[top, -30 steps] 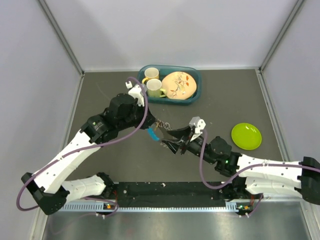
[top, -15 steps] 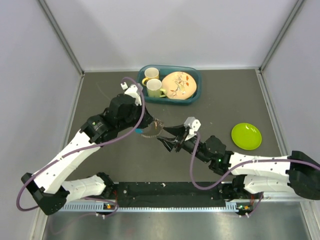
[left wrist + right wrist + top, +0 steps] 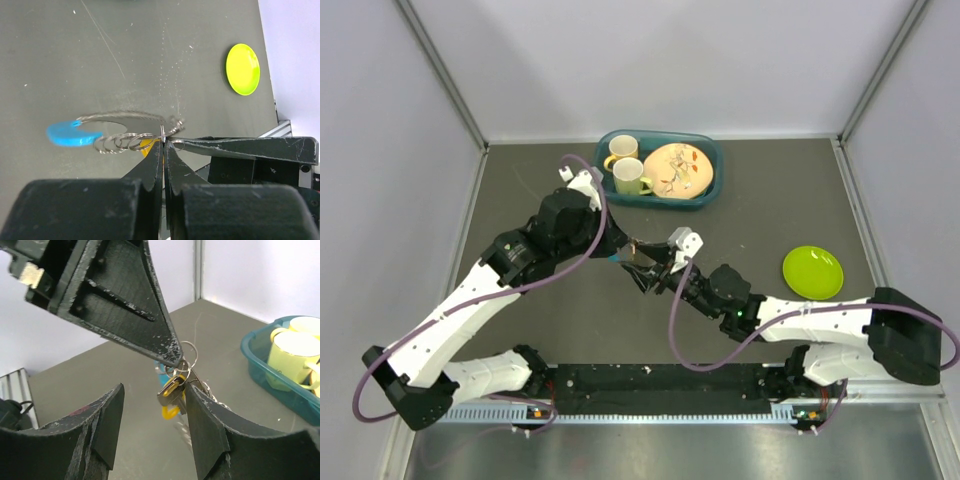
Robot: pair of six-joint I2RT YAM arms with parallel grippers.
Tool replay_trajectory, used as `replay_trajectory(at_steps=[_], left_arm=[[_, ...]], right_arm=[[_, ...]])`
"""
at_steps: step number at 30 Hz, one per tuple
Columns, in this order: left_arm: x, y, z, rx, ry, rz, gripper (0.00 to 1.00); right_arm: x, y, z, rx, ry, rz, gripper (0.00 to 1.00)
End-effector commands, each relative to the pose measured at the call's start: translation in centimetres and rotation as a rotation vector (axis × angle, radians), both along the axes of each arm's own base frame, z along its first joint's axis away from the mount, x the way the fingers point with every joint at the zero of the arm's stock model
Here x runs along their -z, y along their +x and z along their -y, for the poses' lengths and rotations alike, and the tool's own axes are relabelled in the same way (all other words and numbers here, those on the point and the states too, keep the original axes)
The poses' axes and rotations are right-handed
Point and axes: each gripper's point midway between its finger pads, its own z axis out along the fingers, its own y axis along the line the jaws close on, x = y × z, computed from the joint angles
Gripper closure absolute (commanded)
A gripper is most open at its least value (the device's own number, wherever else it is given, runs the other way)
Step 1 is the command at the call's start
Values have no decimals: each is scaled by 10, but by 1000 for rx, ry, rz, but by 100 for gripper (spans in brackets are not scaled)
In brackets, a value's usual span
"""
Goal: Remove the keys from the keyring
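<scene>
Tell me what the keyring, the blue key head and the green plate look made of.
The keyring: metal wire, bright silvery, shiny; thin coils catch the light. The blue key head: probably plastic or rubber cover, matte, even colour with no glint. The green plate: likely plastic, smooth, uniform lime; ceramic cannot be ruled out.

Looks bright and even; shows faint shadows (soft-edged) in front of the tray (image 3: 716,180); blurs close to both wrist lenses.

From the top the keys (image 3: 629,256) are too small to tell apart. The left fingers (image 3: 147,172) hide most of the orange head (image 3: 146,145).
</scene>
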Motion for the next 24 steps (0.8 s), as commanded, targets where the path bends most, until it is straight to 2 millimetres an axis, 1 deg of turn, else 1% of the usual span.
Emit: replay_trajectory(at_steps=[1, 3, 7, 9, 10, 12, 15, 16, 18, 22, 23, 24], left_arm=[[-42, -4, 6, 10, -132, 73, 100], [-43, -4, 5, 6, -139, 72, 100], [-44, -7, 3, 7, -143, 75, 100], [-45, -7, 2, 5, -144, 76, 100], [-46, -8, 2, 7, -146, 78, 100], [-45, -8, 2, 9, -140, 82, 100], [-42, -7, 1, 12, -125, 85, 100], [-41, -6, 0, 10, -118, 87, 100], [-39, -5, -2, 6, -105, 93, 100], [-38, -3, -4, -1, -96, 98, 100], [-39, -3, -4, 2, -97, 102, 100], [-39, -4, -3, 9, -98, 99, 100]], right_arm=[[-33, 15, -1, 85, 56, 46, 48], [-30, 18, -5, 96, 38, 39, 48], [-18, 28, -2, 158, 20, -5, 51], [-13, 30, -1, 167, 17, -9, 54], [-14, 29, -1, 167, 19, -8, 58], [-13, 29, 0, 163, 20, -10, 61], [-10, 27, 1, 154, 21, -10, 74], [-9, 26, 1, 153, 23, -11, 82], [-3, 25, 3, 153, 13, -19, 85], [9, 23, 7, 154, -2, -36, 85], [10, 23, 8, 150, -3, -39, 86], [12, 22, 8, 146, -10, -35, 90]])
